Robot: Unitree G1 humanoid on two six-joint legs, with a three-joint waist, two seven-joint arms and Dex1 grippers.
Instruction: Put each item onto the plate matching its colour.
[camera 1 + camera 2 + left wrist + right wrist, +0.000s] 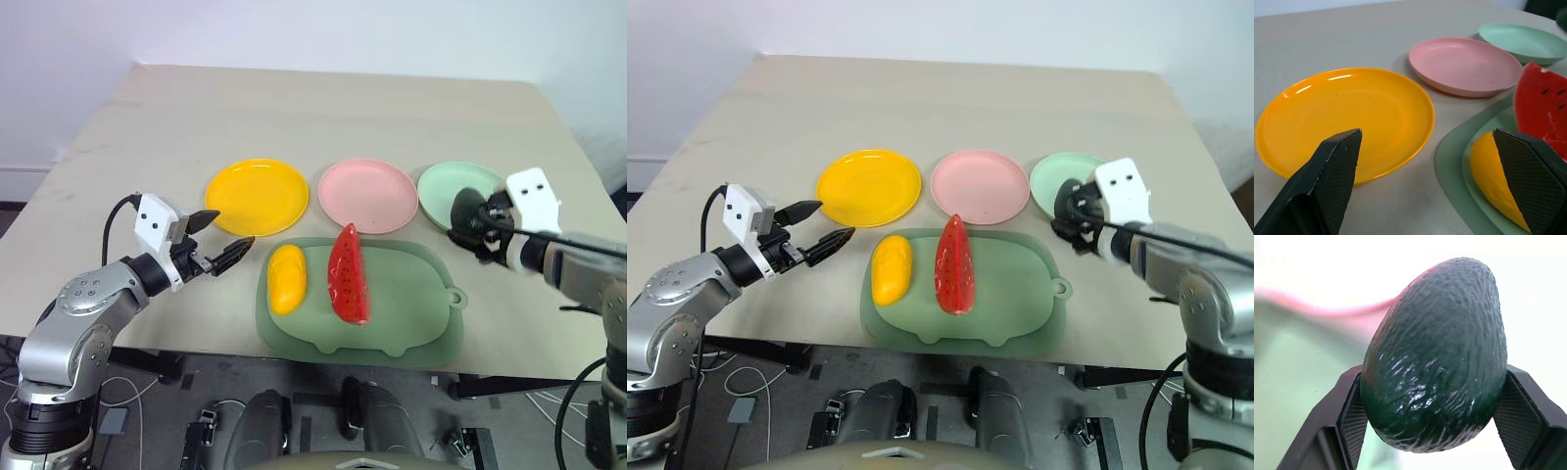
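Hovering left of the green mat (411, 313), the left gripper (223, 239) is holding its jaws spread and empty just in front of the yellow plate (257, 196). The mango (286, 279) and watermelon wedge (348, 274) are lying on the mat, behind which the pink plate (368, 194) is sitting. Right of the mat, the right gripper (1430, 396) is clamping the avocado (1437, 357) over the near edge of the light green plate (441, 186).

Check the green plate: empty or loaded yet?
Empty so far. The green plate looks bare; the avocado sits clamped in the right gripper.
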